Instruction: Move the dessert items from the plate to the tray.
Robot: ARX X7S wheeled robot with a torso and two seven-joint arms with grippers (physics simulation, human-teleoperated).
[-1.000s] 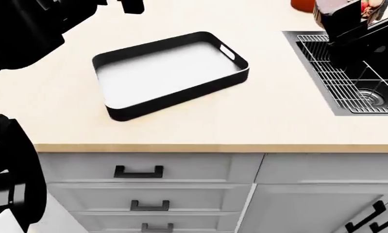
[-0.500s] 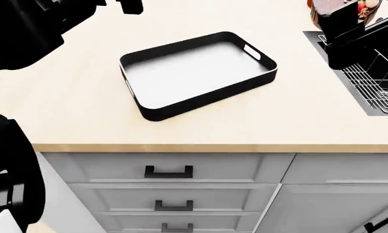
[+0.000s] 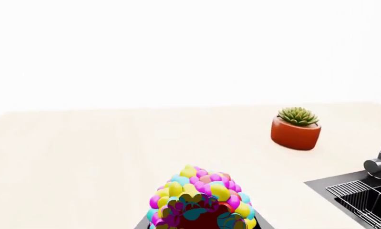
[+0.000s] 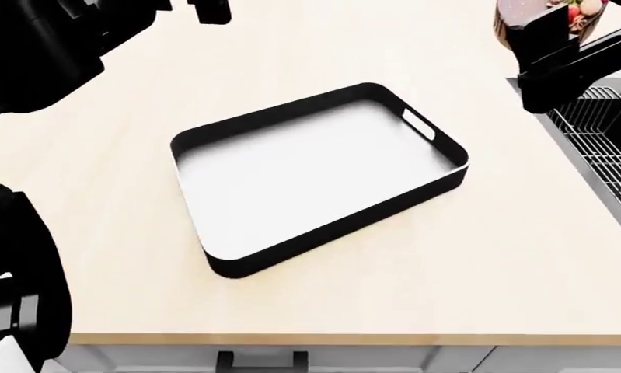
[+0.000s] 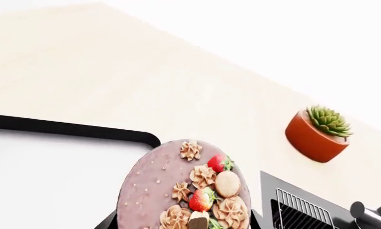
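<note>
- Black-walled tray (image 4: 321,179) lies on your wooden counter (image 4: 321,47), its pale floor bare, its slot handle (image 4: 418,124) at the end nearer your right pincer.
- Your left pincer (image 3: 200,224) carries the candy ball (image 3: 200,200): the ball sits right at its tip, filling the lower edge of the left wrist view. You can't see the fingers themselves, so whether they're clamped on it can't be told.
- Your right pincer (image 5: 180,224) has the cake (image 5: 187,188) directly in front of it, tilted on edge, strawberries and cream swirls facing the camera. The fingers are barely visible; their grip can't be told.
- Beyond the cake, a tray corner (image 5: 146,138) lies close below and to one side.
- Further off from both pincers stands 1 potted succulent (image 5: 321,133), with the sink rack (image 5: 298,210) near it.
</note>
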